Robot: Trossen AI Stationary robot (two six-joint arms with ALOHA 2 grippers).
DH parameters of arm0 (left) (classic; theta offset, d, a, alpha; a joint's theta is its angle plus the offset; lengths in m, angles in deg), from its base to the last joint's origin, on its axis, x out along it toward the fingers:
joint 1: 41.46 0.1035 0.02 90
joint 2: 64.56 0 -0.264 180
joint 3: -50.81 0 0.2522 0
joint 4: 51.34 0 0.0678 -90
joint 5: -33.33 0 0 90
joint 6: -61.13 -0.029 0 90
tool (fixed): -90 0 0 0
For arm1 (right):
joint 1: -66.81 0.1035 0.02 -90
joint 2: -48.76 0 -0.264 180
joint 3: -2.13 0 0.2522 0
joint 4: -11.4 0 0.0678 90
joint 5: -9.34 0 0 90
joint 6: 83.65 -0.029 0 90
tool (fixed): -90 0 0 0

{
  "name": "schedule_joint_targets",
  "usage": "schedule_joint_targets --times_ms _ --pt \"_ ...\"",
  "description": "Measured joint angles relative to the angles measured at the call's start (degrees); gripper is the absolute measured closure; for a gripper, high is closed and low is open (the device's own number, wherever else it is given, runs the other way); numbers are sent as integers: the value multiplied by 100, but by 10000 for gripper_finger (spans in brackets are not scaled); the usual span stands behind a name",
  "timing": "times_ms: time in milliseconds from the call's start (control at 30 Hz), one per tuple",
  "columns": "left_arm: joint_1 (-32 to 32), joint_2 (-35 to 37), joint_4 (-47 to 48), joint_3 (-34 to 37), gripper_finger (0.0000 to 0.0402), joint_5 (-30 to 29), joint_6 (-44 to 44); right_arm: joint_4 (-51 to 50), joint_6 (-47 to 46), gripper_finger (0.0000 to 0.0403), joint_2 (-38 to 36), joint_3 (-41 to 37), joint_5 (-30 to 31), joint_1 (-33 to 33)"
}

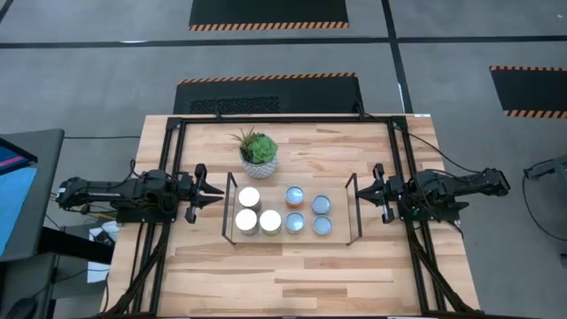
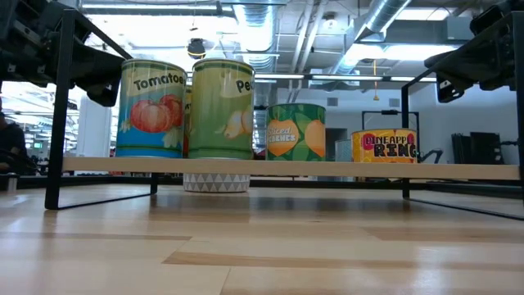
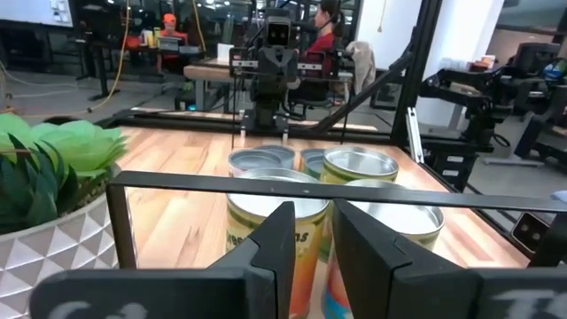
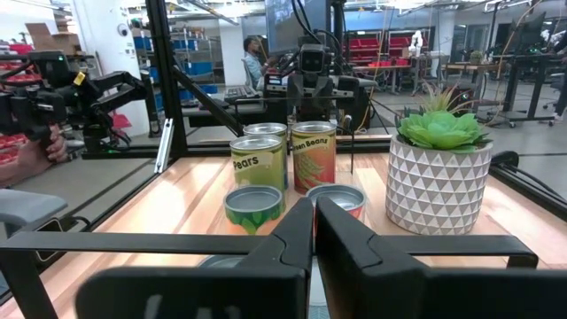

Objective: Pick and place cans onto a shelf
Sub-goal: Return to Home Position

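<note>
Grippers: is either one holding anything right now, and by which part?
Nothing is held. The left gripper and right gripper are both empty, each just outside one short end of the shelf; the cans stand on it, untouched.

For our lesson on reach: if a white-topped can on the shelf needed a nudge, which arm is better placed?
Probably left. The white-topped cans stand at the shelf's left end, nearest the left pincer; the right pincer waits at the far end, with the blue-topped cans between.
</note>
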Motion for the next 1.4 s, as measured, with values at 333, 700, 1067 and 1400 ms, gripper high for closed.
schedule_joint_targets --times_ms 333,700,1067,1400 --pt "0 0 32 7 333 -13 -15 0 2 360 0 0 0 2" --pt "0 -2 221 7 333 -275 179 0 0 360 0 0 0 1" --pt "0 -2 223 7 333 -278 219 0 0 360 0 0 2 0" --pt "0 -2 224 5 333 -275 228 0 2 360 0 0 2 2"
